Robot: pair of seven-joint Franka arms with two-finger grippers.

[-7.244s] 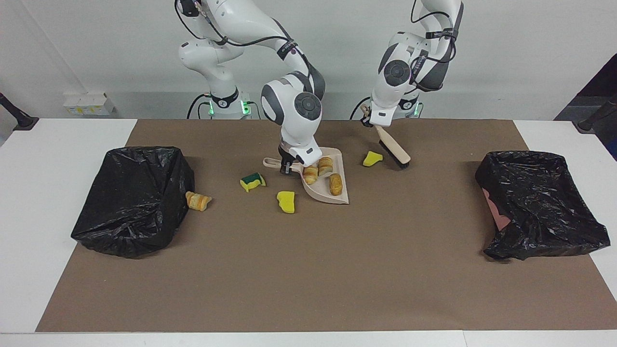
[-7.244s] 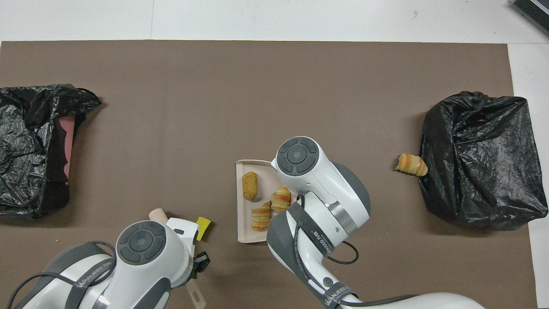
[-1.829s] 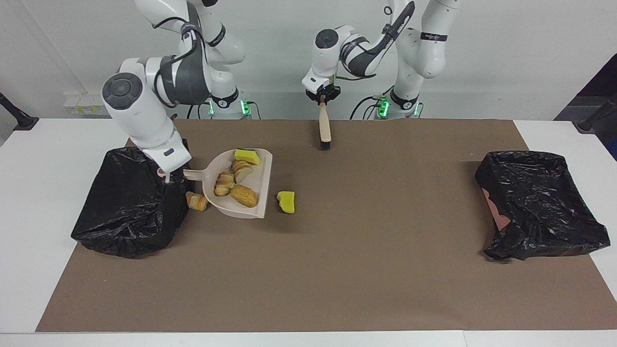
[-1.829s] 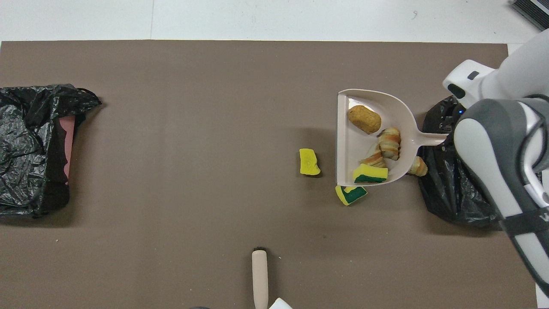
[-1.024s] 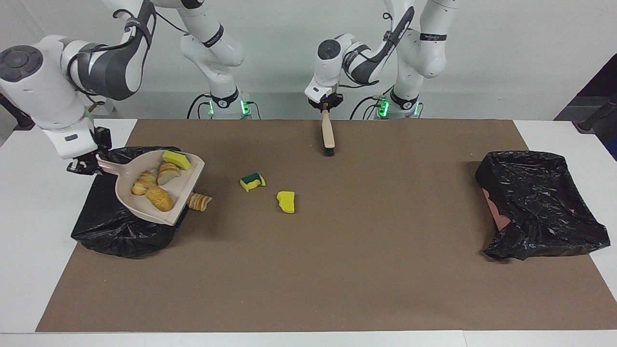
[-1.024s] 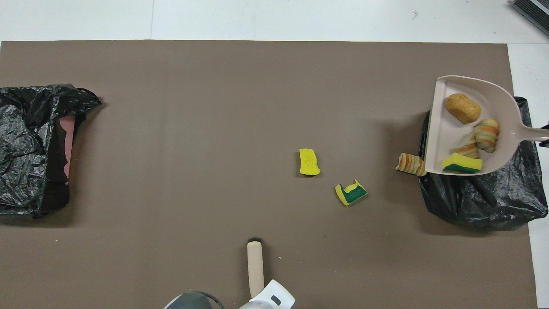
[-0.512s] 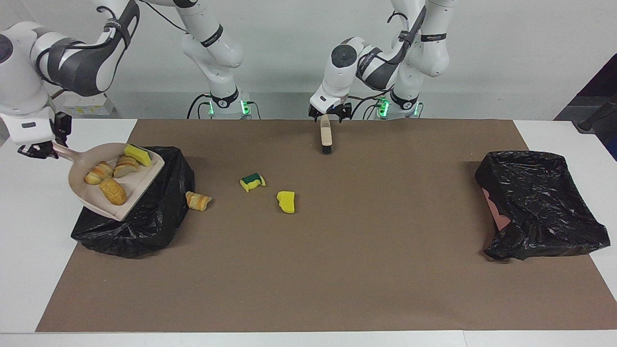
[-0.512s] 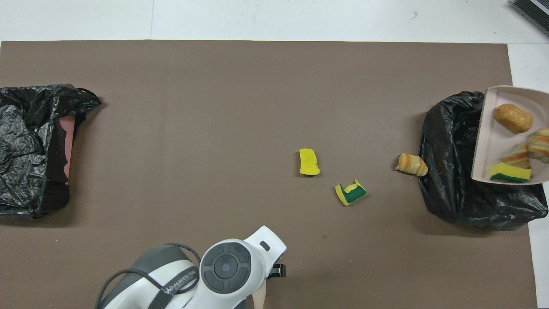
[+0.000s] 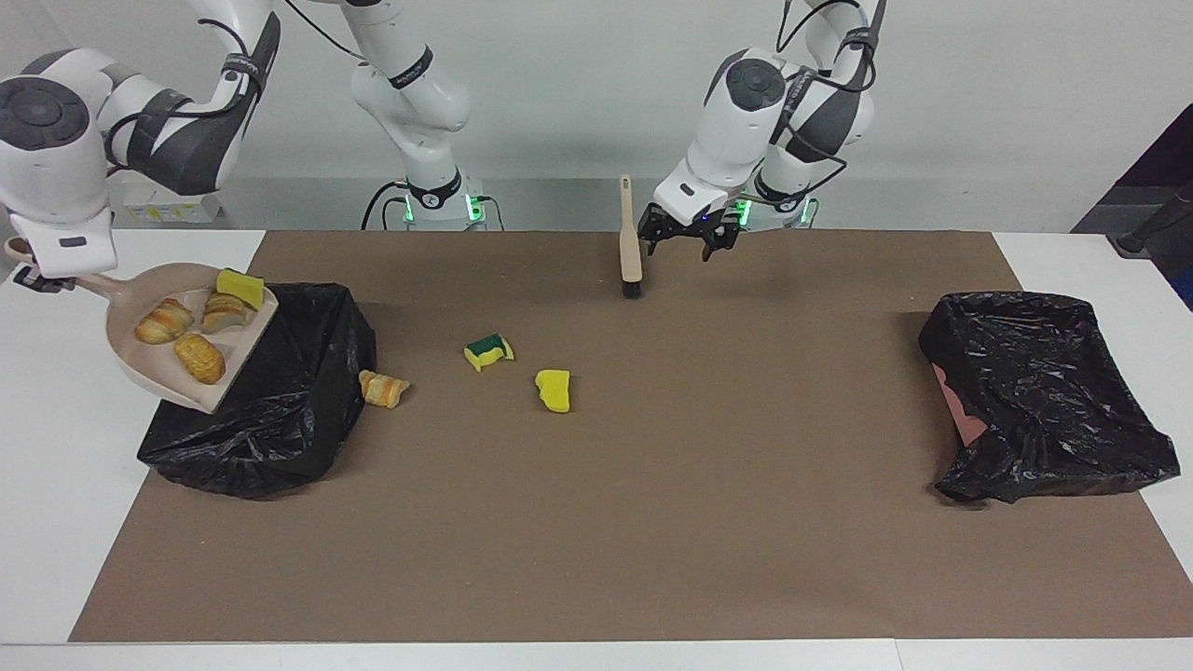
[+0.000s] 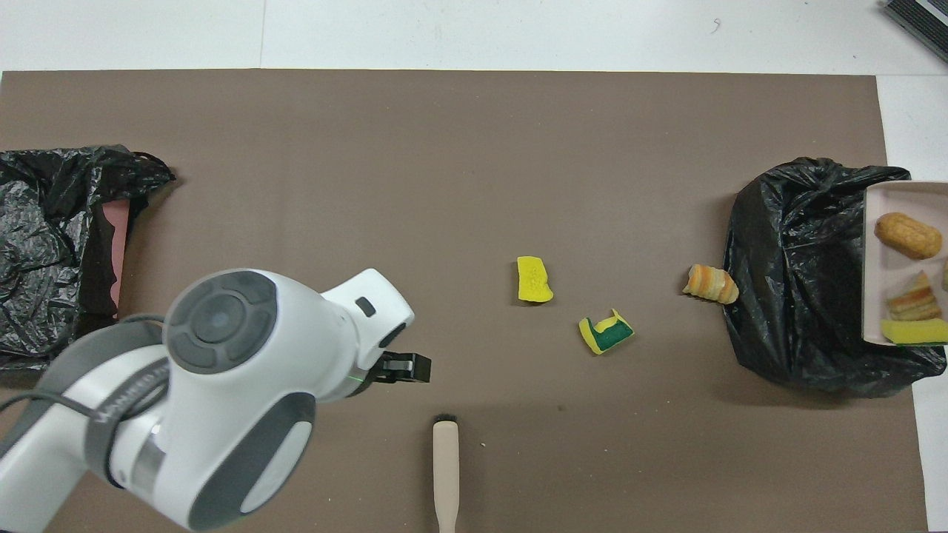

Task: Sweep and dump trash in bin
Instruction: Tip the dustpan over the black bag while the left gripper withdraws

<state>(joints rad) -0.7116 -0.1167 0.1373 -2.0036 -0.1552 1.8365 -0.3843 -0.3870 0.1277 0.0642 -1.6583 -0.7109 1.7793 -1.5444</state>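
Observation:
My right gripper [image 9: 39, 276] is shut on the handle of the beige dustpan [image 9: 144, 359], which it holds tilted over the black bin [image 9: 280, 410] at the right arm's end. The pan also shows in the overhead view [image 10: 885, 281]. In it lie a yellow sponge [image 9: 240, 287] and three bread lumps [image 9: 198, 357]. On the mat lie a green-backed sponge [image 9: 488, 351], a yellow sponge [image 9: 554, 390] and a bread lump [image 9: 382, 388] against the bin. The brush [image 9: 631, 244] rests bristle end down, handle up, unheld. My left gripper [image 9: 685, 244] is open beside it, apart.
A second black-lined bin [image 9: 1044, 391] stands at the left arm's end of the brown mat [image 9: 652, 522]. In the overhead view the left arm's large wrist [image 10: 222, 385] covers part of the mat near the robots.
The right arm has carried the loaded dustpan farther out over the bin. The left gripper has let go of the brush and moved off toward the left arm's end.

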